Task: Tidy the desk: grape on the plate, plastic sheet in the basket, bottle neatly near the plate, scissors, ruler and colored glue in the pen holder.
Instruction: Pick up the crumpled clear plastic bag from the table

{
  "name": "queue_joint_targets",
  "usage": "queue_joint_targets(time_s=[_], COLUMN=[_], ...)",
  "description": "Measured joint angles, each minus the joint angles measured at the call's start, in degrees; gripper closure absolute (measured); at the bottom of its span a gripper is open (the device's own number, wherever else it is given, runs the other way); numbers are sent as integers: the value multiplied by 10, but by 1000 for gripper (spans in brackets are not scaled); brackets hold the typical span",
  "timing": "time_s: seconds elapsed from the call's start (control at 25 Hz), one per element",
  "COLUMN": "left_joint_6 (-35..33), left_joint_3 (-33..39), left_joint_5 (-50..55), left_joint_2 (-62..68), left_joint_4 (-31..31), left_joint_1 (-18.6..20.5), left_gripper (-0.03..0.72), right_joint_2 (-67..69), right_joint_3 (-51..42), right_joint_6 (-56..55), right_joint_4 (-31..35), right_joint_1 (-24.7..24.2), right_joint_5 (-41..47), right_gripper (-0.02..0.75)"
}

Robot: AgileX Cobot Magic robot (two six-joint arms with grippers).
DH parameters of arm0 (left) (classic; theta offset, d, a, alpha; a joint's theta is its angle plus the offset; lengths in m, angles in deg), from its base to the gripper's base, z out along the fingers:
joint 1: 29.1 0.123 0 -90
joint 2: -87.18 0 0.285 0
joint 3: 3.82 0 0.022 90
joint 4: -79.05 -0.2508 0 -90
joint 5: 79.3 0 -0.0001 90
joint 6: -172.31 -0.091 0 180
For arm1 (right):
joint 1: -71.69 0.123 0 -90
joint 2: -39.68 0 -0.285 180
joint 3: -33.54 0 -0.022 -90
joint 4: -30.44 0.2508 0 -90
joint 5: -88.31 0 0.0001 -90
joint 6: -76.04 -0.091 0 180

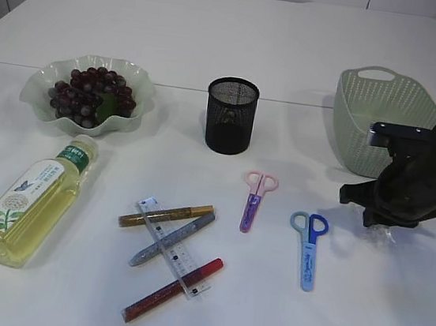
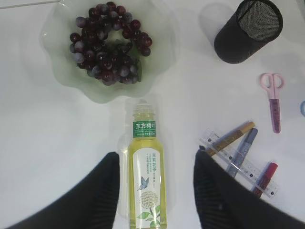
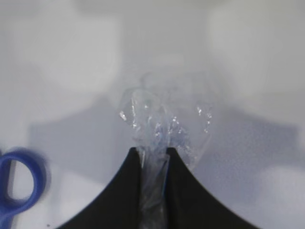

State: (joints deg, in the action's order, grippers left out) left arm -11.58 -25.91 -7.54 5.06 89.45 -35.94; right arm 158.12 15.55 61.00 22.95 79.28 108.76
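Dark grapes lie on the pale green plate. The bottle of yellow tea lies on its side just below the plate. My left gripper hovers open above it, one finger on each side with gaps, and is out of the exterior view. My right gripper is shut on the crumpled clear plastic sheet, low over the table in front of the green basket. Pink scissors, blue scissors, a clear ruler and gold, silver and red glue pens lie loose.
The black mesh pen holder stands upright at the table's centre, behind the scissors. The ruler lies crossed with the three glue pens in one pile. The blue scissors' handle is just left of my right gripper.
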Motion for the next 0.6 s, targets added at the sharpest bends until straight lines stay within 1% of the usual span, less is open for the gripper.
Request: queue_joint_targets(time_s=[0.6], left_joint_6=[3], left_joint_3=[0], left_joint_5=[0], left_joint_2=[0], left_joint_4=[15], left_joint_1=[0], left_gripper=[324], right_joint_2=[-113], right_joint_3=[0], right_joint_6=[1], right_joint_4=[10], right_joint_1=[0], right_joint_5=[127], right_gripper=[664])
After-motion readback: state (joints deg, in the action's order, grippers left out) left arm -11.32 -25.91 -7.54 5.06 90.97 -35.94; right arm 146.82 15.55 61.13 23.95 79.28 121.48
